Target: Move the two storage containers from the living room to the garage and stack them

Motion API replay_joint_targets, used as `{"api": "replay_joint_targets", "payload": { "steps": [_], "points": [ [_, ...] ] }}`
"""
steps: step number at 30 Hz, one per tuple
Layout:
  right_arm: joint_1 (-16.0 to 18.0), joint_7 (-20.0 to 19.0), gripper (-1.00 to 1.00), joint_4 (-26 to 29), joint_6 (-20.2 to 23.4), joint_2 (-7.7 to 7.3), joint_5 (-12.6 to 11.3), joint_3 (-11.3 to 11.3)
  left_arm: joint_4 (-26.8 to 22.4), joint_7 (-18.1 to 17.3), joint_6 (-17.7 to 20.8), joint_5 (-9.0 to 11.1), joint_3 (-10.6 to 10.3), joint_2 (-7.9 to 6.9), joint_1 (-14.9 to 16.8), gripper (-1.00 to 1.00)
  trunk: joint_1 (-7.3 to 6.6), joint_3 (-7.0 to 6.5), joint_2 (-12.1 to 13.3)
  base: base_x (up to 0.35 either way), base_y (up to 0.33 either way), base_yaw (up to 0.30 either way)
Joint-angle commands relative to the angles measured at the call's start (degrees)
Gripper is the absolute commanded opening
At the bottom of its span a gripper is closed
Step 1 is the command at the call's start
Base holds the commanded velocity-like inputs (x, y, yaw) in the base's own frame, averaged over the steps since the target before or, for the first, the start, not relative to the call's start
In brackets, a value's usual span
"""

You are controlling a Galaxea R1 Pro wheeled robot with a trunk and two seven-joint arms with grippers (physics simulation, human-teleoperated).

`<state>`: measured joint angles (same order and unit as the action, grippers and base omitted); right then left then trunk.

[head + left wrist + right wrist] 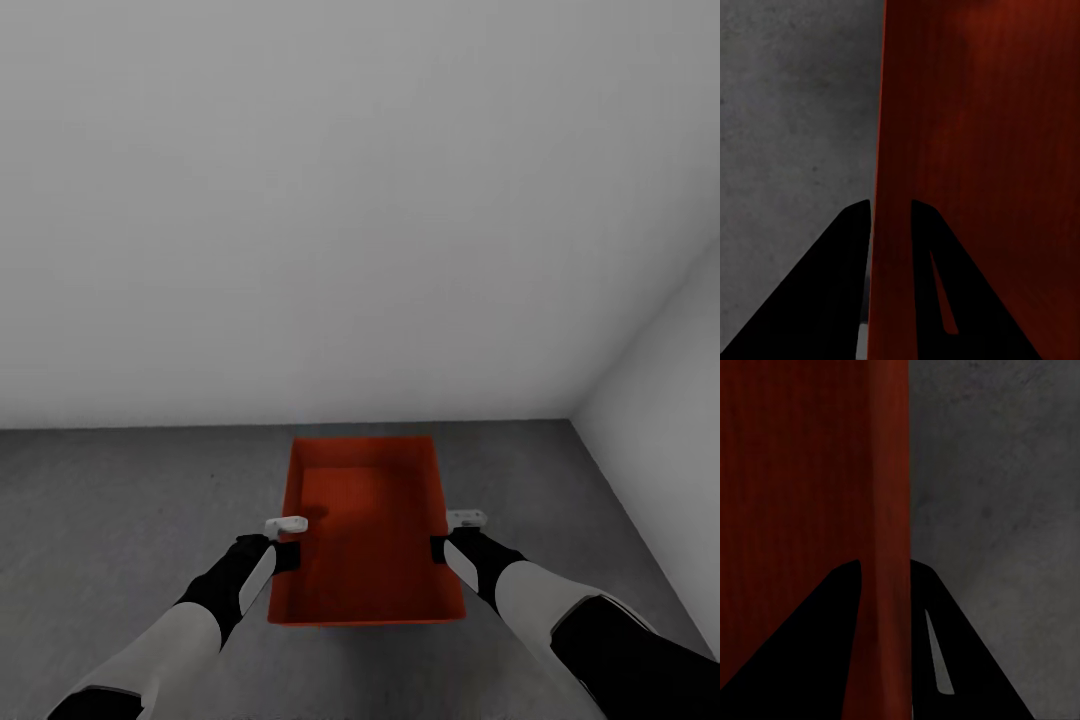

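Note:
A red-orange open-top storage container (pixel 365 530) hangs between my two arms above the dark grey concrete floor (pixel 120 510) of the garage. My left gripper (pixel 290 553) is shut on the container's left wall (pixel 967 150), one black finger (pixel 832 285) outside and one inside. On the opposite side my right gripper (pixel 440 548) is shut on the right wall (pixel 889 510) the same way, its outer finger (pixel 960 652) over the floor (pixel 1005 495). The bin's inside is bare.
A plain pale grey wall (pixel 300 200) stands close ahead, meeting a second wall (pixel 670 360) in a corner at the right. Open concrete stretches to the left of the container.

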<state>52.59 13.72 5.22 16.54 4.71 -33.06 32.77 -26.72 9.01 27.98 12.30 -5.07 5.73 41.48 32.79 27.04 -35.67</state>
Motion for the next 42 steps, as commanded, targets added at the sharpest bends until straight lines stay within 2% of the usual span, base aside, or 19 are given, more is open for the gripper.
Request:
{"api": "replay_joint_targets", "payload": {
  "steps": [1,13,26,42],
  "points": [
    [0.06,0.52,-1.0,0.21,0.14,-0.05,1.42,-1.18,0.0,0.83,0.49,-0.52,0.15,-0.11,0.0,-1.0,0.01,0.16,-0.07,0.0,0.0,0.0],
    [0.06,0.52,-1.0,0.22,0.15,-0.05,1.43,-1.21,0.0,0.83,0.49,-0.52,0.15,-0.11,0.0,-1.0,0.01,1.14,-0.07,0.0,0.0,0.0],
    [0.06,0.52,-1.0,0.23,0.13,-0.05,1.43,-1.2,0.0,0.83,0.49,-0.52,0.17,-0.11,0.0,-1.0,0.01,1.2,-0.07,0.003,0.0,0.0],
    [0.06,0.52,-1.0,0.23,0.15,-0.05,1.44,-1.18,0.0,0.83,0.49,-0.52,0.18,-0.11,0.0,-1.0,0.01,1.2,-0.07,0.093,0.012,0.0]
  ]
}}
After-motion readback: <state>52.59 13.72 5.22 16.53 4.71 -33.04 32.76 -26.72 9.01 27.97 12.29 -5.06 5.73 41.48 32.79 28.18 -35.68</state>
